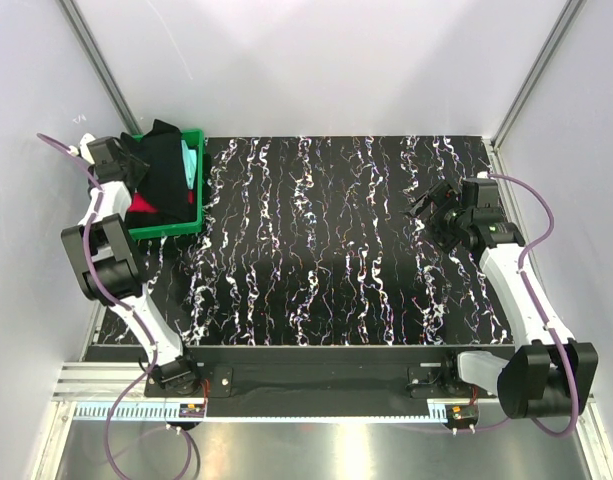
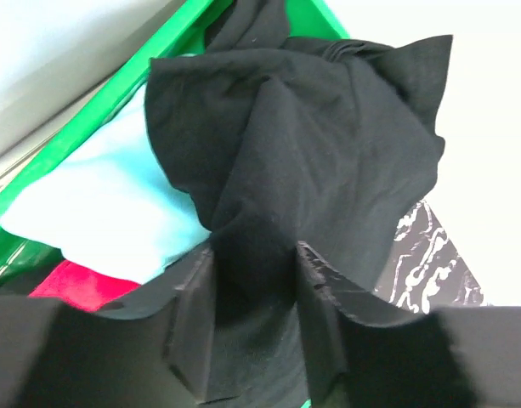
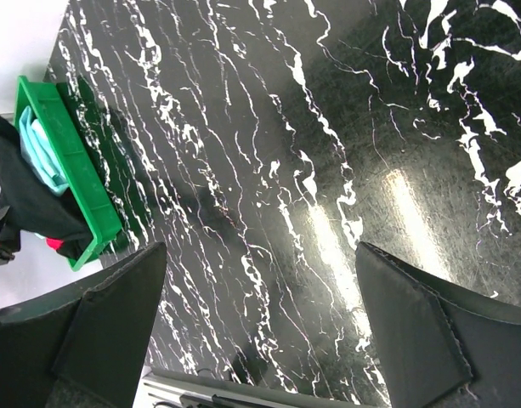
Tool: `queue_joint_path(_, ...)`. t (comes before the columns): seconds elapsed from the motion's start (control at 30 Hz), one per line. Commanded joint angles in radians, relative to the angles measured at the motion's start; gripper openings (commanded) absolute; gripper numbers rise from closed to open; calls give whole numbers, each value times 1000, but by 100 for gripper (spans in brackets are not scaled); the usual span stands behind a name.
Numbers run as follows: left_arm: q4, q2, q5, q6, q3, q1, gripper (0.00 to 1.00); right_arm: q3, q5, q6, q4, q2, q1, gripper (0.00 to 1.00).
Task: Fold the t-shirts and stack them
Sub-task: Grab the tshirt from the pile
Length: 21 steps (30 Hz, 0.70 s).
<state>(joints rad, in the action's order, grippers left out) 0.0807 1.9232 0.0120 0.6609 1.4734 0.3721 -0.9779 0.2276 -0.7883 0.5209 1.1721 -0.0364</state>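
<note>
The black tee (image 2: 328,153) is matt cloth, the green crate (image 1: 166,228) glossy plastic, the tabletop (image 3: 328,170) smooth and shiny.

We see a black tee (image 2: 311,170), aqua tee (image 2: 99,212) and red tee (image 2: 77,282) inside the green crate (image 1: 166,228); beside it, a white-streaked black worktop (image 1: 336,260).

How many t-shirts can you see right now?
3. The black shirt is on top, between the left end effector's closing fingers; the aqua shirt sits beneath it; the red shirt is lowest. More may be hidden.

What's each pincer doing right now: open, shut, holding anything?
Left pincer: partly open, closing on a fold of the black t-shirt.
Right pincer: open, holding nothing, above the tabletop.
</note>
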Motion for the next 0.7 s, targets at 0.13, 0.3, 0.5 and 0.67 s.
queue_joint_path(0.13,-22,-131,60,72,-5,-1,4,-28,27,-17,-5,17,4,100)
queue_joint_path(0.3,-33,-220,75,137,-42,-1,0,-36,42,-15,-7,8,4,100)
queue_joint_path(0.5,-113,-299,158,327,-77,-12,0,-7,27,-57,-7,-31,1,100)
queue_joint_path(0.67,-145,-400,177,382,-88,-79,0,-18,45,-141,-7,-55,-14,100)
